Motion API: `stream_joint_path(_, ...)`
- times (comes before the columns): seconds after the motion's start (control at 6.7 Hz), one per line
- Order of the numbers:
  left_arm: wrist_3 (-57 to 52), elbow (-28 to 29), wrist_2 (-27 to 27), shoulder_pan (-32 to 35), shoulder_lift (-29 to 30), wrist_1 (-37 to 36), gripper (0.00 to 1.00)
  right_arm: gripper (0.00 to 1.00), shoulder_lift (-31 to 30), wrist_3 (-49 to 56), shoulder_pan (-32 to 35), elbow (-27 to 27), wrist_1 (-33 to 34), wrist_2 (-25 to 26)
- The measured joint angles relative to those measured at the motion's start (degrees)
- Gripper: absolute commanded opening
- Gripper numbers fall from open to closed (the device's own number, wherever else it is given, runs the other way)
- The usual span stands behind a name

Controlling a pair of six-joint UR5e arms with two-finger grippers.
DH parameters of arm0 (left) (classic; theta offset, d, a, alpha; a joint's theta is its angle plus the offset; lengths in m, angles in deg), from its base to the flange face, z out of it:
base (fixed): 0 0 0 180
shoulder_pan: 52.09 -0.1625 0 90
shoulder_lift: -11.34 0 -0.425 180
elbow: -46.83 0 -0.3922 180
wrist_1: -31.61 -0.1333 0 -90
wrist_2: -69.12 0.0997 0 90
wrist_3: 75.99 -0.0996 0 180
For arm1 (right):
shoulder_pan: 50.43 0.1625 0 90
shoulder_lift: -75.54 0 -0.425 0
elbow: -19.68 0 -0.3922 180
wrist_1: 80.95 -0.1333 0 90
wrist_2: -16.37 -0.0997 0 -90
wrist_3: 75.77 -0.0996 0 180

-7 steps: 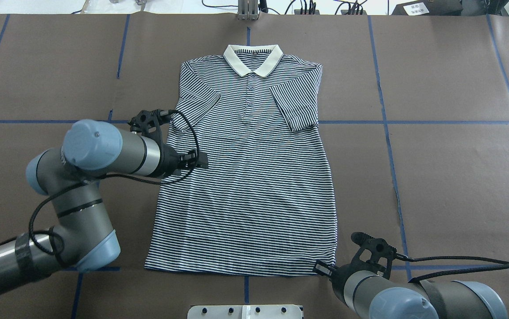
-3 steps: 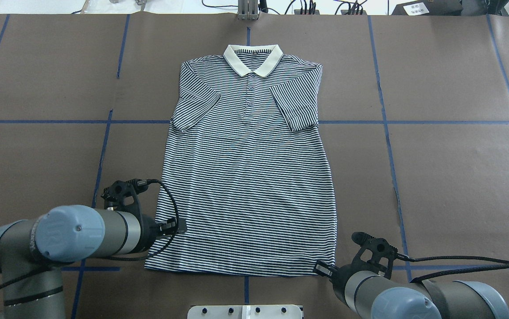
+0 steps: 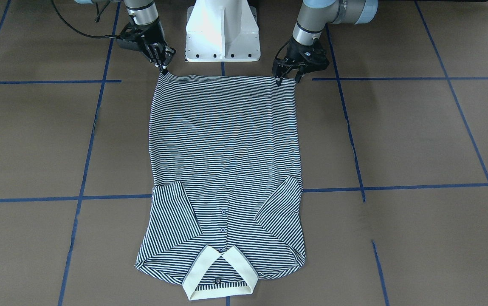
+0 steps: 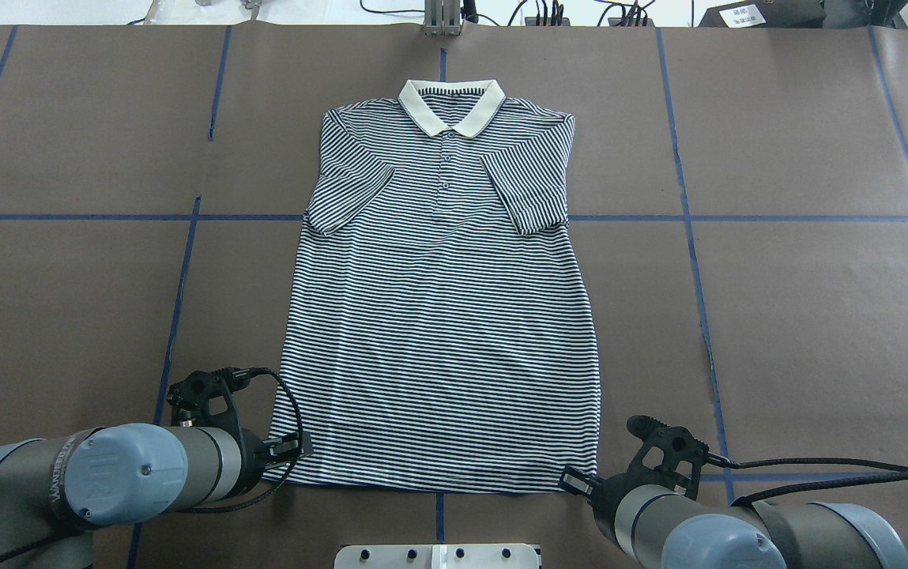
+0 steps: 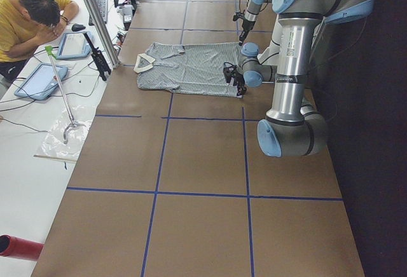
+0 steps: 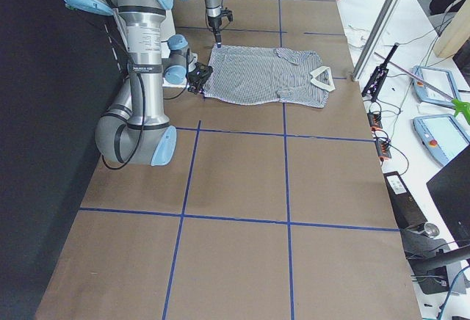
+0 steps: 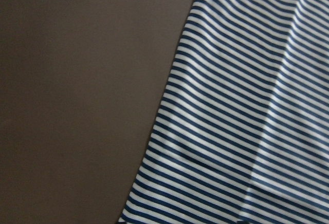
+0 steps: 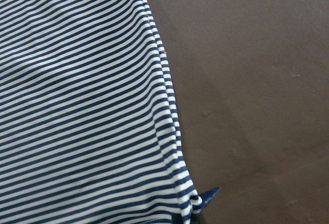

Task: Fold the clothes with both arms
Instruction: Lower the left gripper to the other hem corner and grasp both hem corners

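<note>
Navy-and-white striped fabric polo shirt (image 4: 438, 316) is laid flat, sleeves tucked in, body not yet folded. One hem corner is pinched by the black right gripper (image 3: 164, 70); the black left gripper (image 3: 288, 80) is spread at the other corner, cloth stretching away from both.

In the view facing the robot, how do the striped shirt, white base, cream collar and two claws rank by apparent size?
1. The striped shirt, by far.
2. The white base and cream collar: about alike, and the frame crops the base.
3. The left claw and right claw: smallest, about alike.
</note>
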Motion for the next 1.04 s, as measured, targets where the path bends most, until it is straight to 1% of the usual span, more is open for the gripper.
stream_joint_path(0.15, 0.12, -0.02, 0.17, -0.29, -0.56, -0.13, 0.62, 0.00, 0.01, 0.00, -0.05, -0.01, -0.01, 0.00)
stream_joint_path(0.3, 0.16, -0.04, 0.22, -0.44, -1.30, -0.18, 0.43, 0.00, 0.03, -0.02, -0.08, -0.01, -0.01, 0.00)
stream_joint_path(0.45, 0.19, -0.02, 0.23, -0.52, -1.77, -0.19, 0.10, 0.00, 0.04, -0.06, -0.09, -0.01, -0.01, 0.00)
stream_joint_path(0.6, 0.21, 0.09, 0.16, -0.61, -1.92, -0.23, 0.00, 0.00, 0.06, -0.08, -0.14, -0.01, -0.01, 0.00)
stream_joint_path(1.04, 0.18, -0.55, -0.63, -0.82, -1.51, -0.64, 0.00, 0.00, 0.07, -0.03, -0.19, -0.01, -0.01, -0.02)
